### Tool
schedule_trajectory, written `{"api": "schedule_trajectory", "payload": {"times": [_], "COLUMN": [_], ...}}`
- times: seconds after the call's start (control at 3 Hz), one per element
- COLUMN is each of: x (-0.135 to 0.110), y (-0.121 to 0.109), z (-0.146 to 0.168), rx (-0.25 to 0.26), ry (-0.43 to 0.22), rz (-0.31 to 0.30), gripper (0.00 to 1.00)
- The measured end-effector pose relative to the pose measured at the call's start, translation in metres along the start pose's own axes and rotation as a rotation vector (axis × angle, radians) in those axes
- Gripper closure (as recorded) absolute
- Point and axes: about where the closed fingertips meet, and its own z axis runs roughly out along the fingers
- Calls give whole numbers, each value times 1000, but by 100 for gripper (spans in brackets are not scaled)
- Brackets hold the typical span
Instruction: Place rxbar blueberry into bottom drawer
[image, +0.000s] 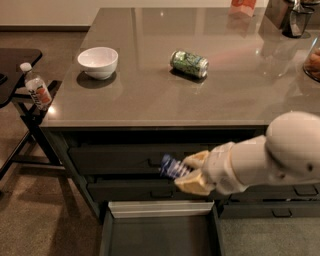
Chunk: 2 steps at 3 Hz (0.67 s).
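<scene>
Sensibly, with the gripper (182, 172) clamped on the rxbar blueberry (170, 166) in front of the upper drawers (117, 159), above the open bottom drawer (160, 237), the robot should lower the bar past the white rim, then let go.

The single camera looks down at a steep angle from high in front of the table (150, 100), facing its top and the drawer fronts below. It sits fairly near, so the table's right side and the open bottom drawer (159, 208) are cut by the frame edges. The gripper (184, 173) shows at lower centre before the drawer fronts, jaws pinching the rxbar blueberry (171, 167).
</scene>
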Motion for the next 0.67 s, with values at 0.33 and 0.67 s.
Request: {"api": "schedule_trajectory", "payload": {"times": [0.33,0.67], "x": [41,77], "y": [11,3], "z": [36,70], "rx": [-15,-14], "ry": [22,53], "rz": [27,72], "gripper": [100,100]}}
